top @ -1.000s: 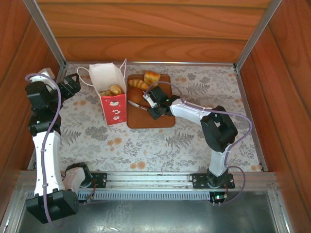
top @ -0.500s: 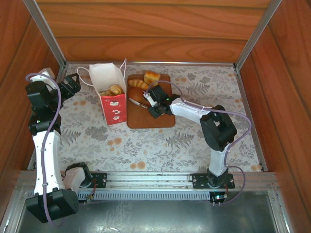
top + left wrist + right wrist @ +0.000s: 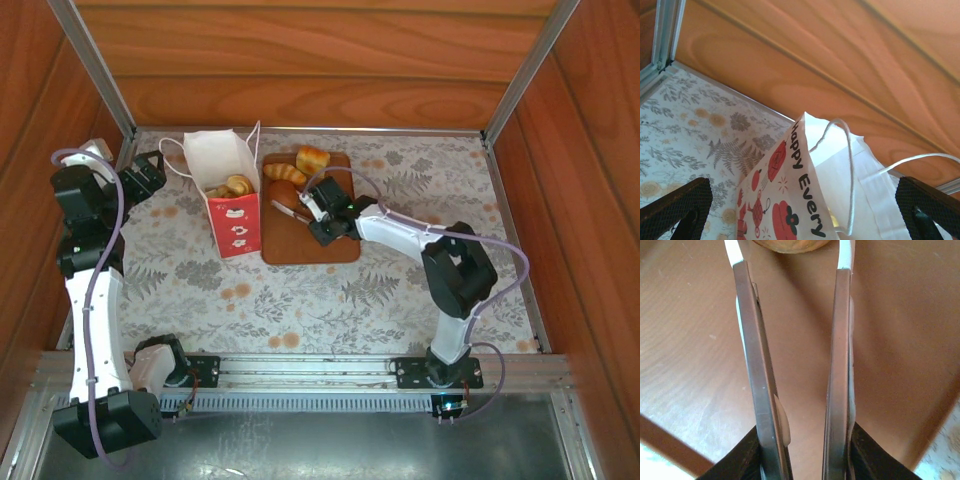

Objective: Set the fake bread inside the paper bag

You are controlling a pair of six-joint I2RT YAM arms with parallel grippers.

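The paper bag (image 3: 232,205) stands upright left of the board, with fake bread (image 3: 232,186) showing in its mouth. More fake bread lies on the board: a croissant (image 3: 284,173), a squarish loaf (image 3: 312,159) and a round bun (image 3: 283,195). My right gripper (image 3: 318,215) is shut on thin metal tongs (image 3: 290,210). The two tong arms (image 3: 751,365) run forward from my fingers (image 3: 737,460), and their tips flank a golden bun (image 3: 790,245). My left gripper (image 3: 148,175) stands open just left of the bag (image 3: 805,200), its pads (image 3: 675,207) wide apart.
The flat brown board (image 3: 330,245) lies under the right gripper on the patterned table cover. Wooden walls close the back and both sides. The bag's white cord handles (image 3: 850,170) loop up in front of the left gripper.
My right gripper has squeezed narrower on the tongs, bringing their arms closer together at the bun. The left arm has not moved.
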